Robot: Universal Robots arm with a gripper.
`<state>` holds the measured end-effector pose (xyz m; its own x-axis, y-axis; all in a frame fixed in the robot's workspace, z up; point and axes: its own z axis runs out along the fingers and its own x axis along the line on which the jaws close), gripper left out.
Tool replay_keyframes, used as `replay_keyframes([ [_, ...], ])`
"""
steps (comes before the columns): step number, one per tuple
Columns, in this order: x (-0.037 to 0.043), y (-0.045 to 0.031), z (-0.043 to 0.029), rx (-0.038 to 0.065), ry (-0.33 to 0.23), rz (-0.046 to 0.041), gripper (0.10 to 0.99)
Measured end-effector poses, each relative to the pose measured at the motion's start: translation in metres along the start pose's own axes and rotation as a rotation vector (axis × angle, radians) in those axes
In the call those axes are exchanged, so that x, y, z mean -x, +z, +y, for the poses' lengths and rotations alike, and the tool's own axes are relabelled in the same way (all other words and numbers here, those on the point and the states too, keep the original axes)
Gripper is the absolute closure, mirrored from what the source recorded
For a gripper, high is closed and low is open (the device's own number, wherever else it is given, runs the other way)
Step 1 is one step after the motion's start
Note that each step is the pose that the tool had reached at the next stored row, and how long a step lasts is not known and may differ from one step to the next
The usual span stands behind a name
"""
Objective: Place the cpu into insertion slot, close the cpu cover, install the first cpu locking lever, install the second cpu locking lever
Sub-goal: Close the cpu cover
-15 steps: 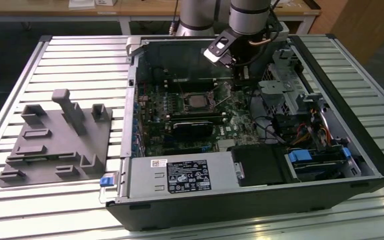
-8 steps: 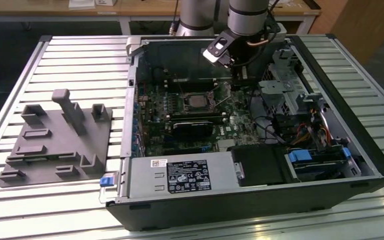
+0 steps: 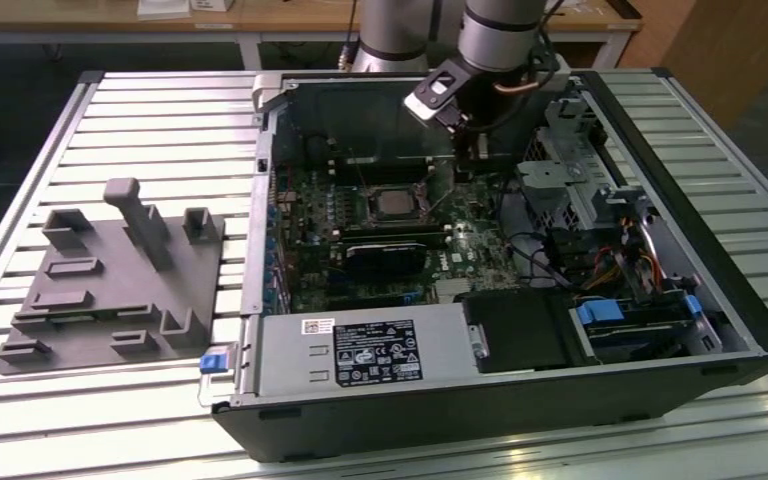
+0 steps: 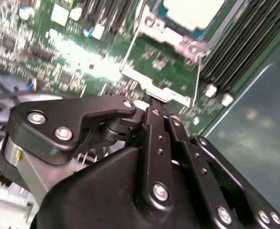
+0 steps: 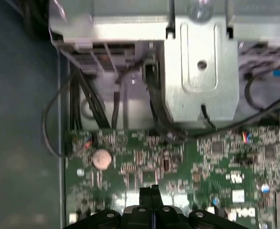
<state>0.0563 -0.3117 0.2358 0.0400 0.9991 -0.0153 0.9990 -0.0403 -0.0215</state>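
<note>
Clenched end effector (image 4: 153, 107) hovers just beside the cover (image 4: 171, 38), cpu (image 4: 192, 10) seated inside; I think it should press the lever (image 4: 197, 76) down slowly, without slipping.

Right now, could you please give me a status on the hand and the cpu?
Hand shut, low over the board. Cpu seated nearby, cover looks down on it. Silvery metal frame between them.

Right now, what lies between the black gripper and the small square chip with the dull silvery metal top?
Between the gripper and the cpu, the second wrist view shows green motherboard with tiny parts and the silvery metal frame.
</note>
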Motion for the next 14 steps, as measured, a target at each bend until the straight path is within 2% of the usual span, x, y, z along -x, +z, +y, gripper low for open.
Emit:
replay_keyframes([
  [2,0.0000,0.0003,0.0006,-0.037,-0.001,-0.0018,0.980],
  [4,0.0000,0.0004,0.0008,-0.061,-0.001,-0.0028,0.980],
  [10,-0.0001,0.0005,0.0004,-0.062,-0.001,-0.0026,0.980],
  [14,0.0002,0.0006,-0.0063,-0.060,-0.001,-0.0026,0.980],
])
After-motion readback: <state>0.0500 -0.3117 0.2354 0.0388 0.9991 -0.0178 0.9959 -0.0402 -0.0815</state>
